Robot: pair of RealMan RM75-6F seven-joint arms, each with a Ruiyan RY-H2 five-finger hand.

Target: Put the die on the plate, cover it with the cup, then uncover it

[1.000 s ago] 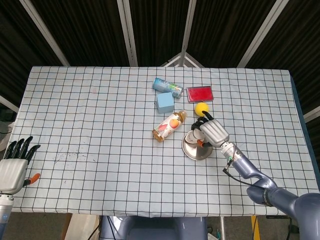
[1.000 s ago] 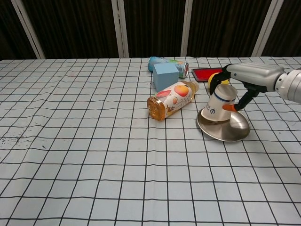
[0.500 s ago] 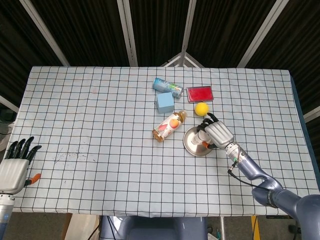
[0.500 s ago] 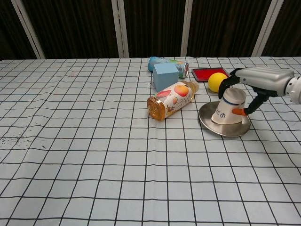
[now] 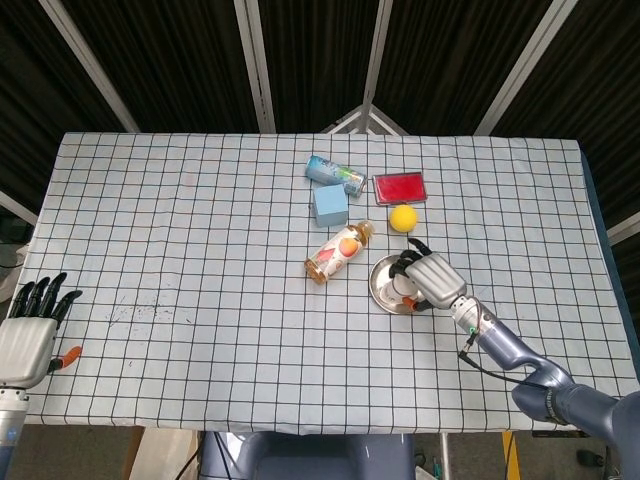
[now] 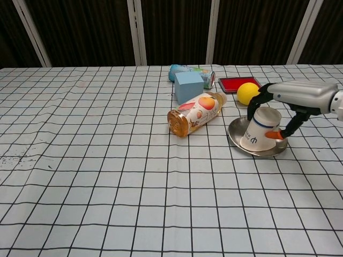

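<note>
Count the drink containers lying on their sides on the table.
2. The orange juice bottle lies left of the plate; the blue can lies behind the blue block. The tilted cup on the plate isn't counted.

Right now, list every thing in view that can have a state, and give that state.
cup: upside down, tilted, on the plate, held by the right hand
plate: on the table under the cup
die: not visible
right hand: grips the cup
left hand: idle, fingers apart, holds nothing
juice bottle: lying on its side
can: lying on its side
</note>
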